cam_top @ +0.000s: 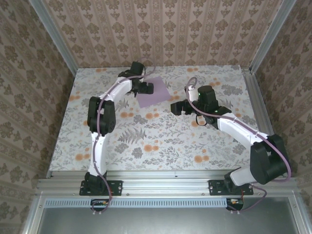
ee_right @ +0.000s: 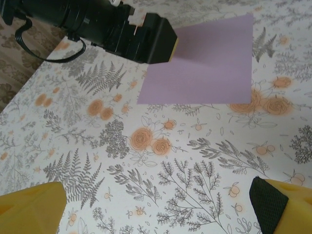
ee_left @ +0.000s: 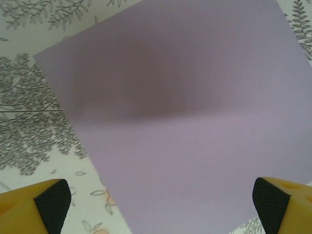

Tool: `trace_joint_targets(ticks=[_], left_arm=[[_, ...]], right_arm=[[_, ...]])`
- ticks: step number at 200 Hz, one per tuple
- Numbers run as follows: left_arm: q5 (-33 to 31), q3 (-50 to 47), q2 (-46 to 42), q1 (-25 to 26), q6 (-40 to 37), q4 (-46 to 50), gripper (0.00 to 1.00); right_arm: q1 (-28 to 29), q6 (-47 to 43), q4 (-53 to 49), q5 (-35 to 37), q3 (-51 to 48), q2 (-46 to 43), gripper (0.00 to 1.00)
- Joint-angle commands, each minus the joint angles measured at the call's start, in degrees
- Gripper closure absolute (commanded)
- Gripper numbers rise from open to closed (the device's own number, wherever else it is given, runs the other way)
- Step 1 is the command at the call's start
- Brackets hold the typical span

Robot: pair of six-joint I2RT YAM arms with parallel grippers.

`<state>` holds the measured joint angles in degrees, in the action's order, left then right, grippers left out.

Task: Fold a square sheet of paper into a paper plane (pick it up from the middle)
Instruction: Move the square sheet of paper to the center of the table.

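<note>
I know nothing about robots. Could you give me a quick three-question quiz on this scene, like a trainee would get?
1. True or false: the square sheet of paper is already folded.
2. The left gripper is: A) over the sheet, jaws open; B) clamped shut on the sheet; C) parked far from the sheet.
3. Is the right gripper open or shut?
Key: 1 false; 2 A; 3 open.

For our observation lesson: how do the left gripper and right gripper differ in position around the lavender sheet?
The left gripper is over the sheet; the right gripper is over bare flowered tablecloth, beside the sheet. The left gripper sits farther back than the right gripper. Both stand open, holding nothing.
</note>
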<state>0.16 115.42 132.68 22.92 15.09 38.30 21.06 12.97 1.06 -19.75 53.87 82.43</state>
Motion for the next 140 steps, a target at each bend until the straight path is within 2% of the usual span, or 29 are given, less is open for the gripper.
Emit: trace_joint_targets(ticks=[1,25,63,79,91,140], left_arm=[[-1.4,4.2,2.9,0.8,4.0,5.5,0.00],[-3.1,7.5,5.7,2.1,4.9,7.6,0.00],[-2.7,7.5,7.4,2.9,6.8,7.4,0.00],[-2.2,6.4,7.7,2.8,7.0,7.2,0.00],[-1.6,5.0,7.5,4.9,6.6,6.4,0.00],[-3.4,-0.5,6.2,6.1,6.5,6.8,0.00]], right_arm=[[0.4,2.1,0.2,1.1,1.8,1.6,0.00],[0.4,2.5,0.3,1.4,1.8,2.3,0.00],[0.4,2.9,0.1,1.9,1.6,2.3,0.00],[0.4,3.0,-0.1,2.0,1.3,2.0,0.00],[0.4,3.0,-0.3,1.9,1.1,1.7,0.00],[0.4,3.0,-1.3,2.1,0.4,0.2,0.00]])
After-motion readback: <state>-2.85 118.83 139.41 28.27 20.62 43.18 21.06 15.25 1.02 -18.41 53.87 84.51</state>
